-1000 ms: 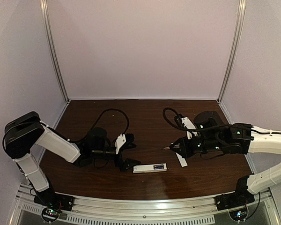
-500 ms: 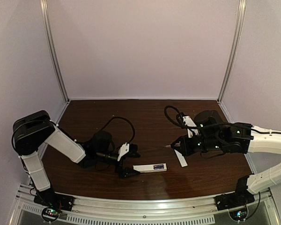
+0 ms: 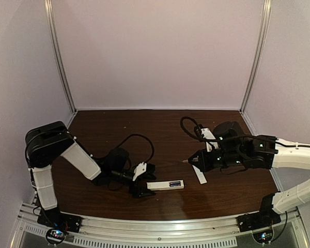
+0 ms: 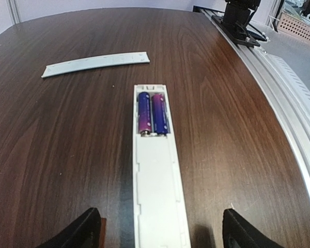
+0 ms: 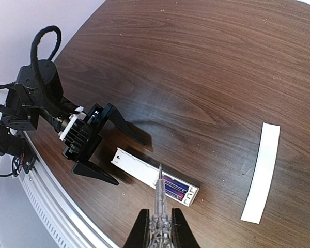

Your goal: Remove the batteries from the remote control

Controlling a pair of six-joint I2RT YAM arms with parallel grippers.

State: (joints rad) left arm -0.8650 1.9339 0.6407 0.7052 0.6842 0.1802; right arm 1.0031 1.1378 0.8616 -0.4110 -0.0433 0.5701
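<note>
Remote control point(image 4: 155, 186) lies flat on the table point(image 4: 51, 144), bay up, with both batteries point(image 4: 153, 112) seated side by side. Left gripper point(image 3: 146, 181) is spread wide, its fingers flanking the remote's end without touching it. Right gripper point(image 5: 159, 230) pinches the screwdriver point(image 5: 159, 196), and the cover strip point(image 5: 261, 173) lies well apart.

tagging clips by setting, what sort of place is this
Probably a lab robot test cell, not a home: plain pale walls framed by aluminium posts, two robot arms bolted to a metal rail at the near edge of a dark wood-grain table.
</note>
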